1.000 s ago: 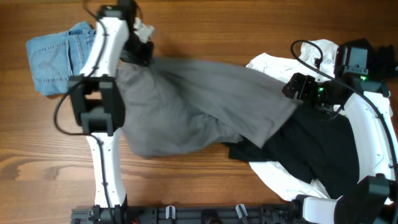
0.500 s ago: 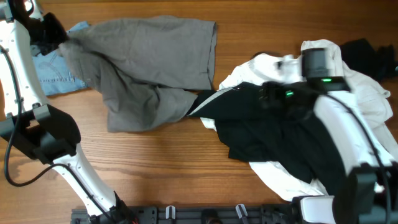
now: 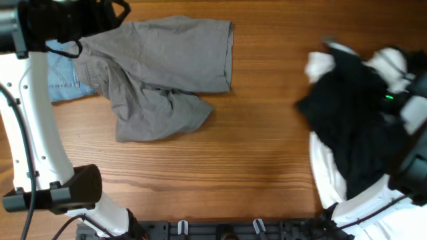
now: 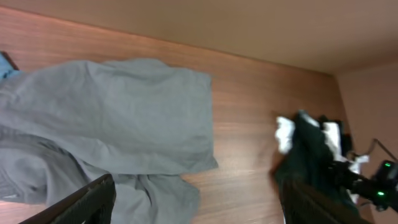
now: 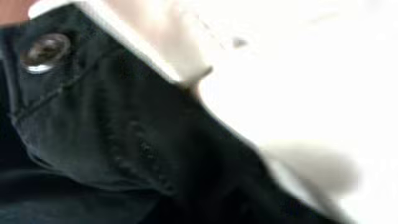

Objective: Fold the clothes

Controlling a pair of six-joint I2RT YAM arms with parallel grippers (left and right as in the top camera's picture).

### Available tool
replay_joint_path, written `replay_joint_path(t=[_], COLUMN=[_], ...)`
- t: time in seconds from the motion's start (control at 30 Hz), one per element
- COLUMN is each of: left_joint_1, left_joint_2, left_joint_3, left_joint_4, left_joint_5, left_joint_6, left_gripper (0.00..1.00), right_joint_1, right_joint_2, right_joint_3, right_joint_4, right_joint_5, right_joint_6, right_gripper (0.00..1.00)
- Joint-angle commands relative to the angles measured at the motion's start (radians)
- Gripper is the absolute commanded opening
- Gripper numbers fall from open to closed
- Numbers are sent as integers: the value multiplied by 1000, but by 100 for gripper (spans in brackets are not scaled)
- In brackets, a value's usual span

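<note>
The grey shorts (image 3: 160, 67) lie crumpled on the table at upper left, also filling the left half of the left wrist view (image 4: 112, 118). Their left part covers the light-blue denim shorts (image 3: 63, 85). My left gripper (image 4: 199, 211) hovers above the grey shorts, open wide with nothing between its fingers (image 4: 93, 202). At right, a black garment (image 3: 353, 127) is bunched on a white garment (image 3: 327, 180). My right arm (image 3: 413, 113) is buried in that pile. The right wrist view is filled by white cloth and black cloth (image 5: 112, 124) with a metal snap (image 5: 42, 50), which hides the fingers.
Bare wooden table (image 3: 260, 133) lies between the grey shorts and the black and white pile. The left arm's base and links (image 3: 40, 167) stand along the left edge. A dark rail (image 3: 220, 230) runs along the front edge.
My left gripper let go of the grey shorts and rose; the shorts now lie still. The black garment bunched up and shifted right with my right arm, baring more table.
</note>
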Motion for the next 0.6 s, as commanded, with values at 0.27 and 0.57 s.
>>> replay_joint_path(t=[0.27, 0.57], left_joint_1=[-23, -27], left_joint_2=[2, 57], left_joint_3=[3, -128], left_joint_4=[-41, -223], left_joint_5=[-20, -321], left_joint_6=[21, 16], left_gripper=[86, 87], right_joint_1=[-101, 460], right_joint_2=[-259, -431], right_joint_3=[265, 226], right_joint_4=[-125, -499], right_joint_5=[-380, -315], right_joint_6=[-126, -260], right_gripper=[69, 79])
